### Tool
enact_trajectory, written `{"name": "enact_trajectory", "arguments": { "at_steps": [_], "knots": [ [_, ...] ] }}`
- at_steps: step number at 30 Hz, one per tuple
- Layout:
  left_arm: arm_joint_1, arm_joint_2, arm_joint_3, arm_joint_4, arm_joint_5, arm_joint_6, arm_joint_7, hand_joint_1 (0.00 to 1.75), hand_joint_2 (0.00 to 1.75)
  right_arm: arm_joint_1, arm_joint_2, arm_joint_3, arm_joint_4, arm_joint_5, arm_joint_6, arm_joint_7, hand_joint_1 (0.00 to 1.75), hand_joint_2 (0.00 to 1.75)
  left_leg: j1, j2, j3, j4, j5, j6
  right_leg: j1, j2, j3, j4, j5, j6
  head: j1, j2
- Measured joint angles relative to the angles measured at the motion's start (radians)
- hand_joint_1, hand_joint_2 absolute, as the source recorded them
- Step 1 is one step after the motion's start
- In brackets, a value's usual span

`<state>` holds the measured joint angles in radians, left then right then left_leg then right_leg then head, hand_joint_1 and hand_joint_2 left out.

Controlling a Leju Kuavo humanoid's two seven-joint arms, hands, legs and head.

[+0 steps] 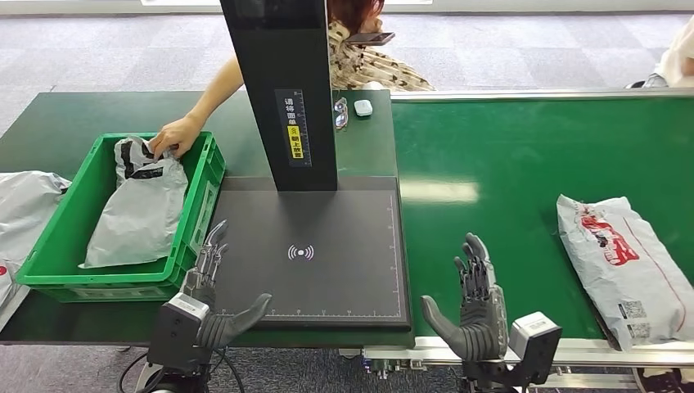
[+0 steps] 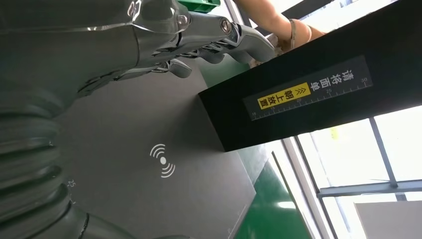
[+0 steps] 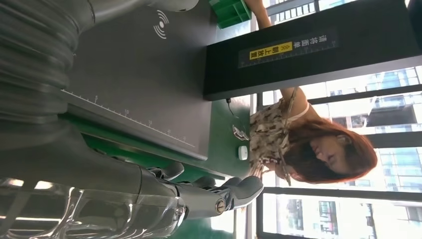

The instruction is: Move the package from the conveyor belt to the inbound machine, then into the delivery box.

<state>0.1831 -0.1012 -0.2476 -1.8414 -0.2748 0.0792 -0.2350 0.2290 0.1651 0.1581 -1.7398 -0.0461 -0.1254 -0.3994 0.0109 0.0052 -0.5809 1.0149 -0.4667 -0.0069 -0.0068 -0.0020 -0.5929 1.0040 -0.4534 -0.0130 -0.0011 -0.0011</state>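
Observation:
A grey-white package with red print [image 1: 626,258] lies on the green conveyor belt [image 1: 507,155] at the right. My right hand [image 1: 475,303] hovers open near the belt's front edge, left of that package and apart from it; its fingers [image 3: 219,191] hold nothing. My left hand [image 1: 209,291] is open at the front left corner of the black inbound machine pad [image 1: 311,254], fingers [image 2: 209,35] spread above the pad [image 2: 149,149]. A grey package [image 1: 139,205] lies in the green delivery box [image 1: 57,246].
A person across the table [image 1: 360,49] reaches a hand [image 1: 173,135] onto the package in the box. The machine's black post [image 1: 286,90] rises behind the pad. More grey bags [image 1: 24,209] lie left of the box. A small white device [image 1: 362,107] and glasses sit behind the post.

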Motion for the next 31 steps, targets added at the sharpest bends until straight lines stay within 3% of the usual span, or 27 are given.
{"name": "enact_trajectory", "arguments": {
  "at_steps": [31],
  "knots": [
    [0.024,0.000,0.000,-0.001,-0.004,-0.034,-0.006,0.00,1.75,0.029,0.000,-0.001,-0.031,0.046,-0.044,-0.023,0.00,1.75,0.000,0.000,0.000,0.000,0.000,0.000,0.000,0.000,0.000,0.000,0.000,0.000,0.000,0.000]
  ]
}}
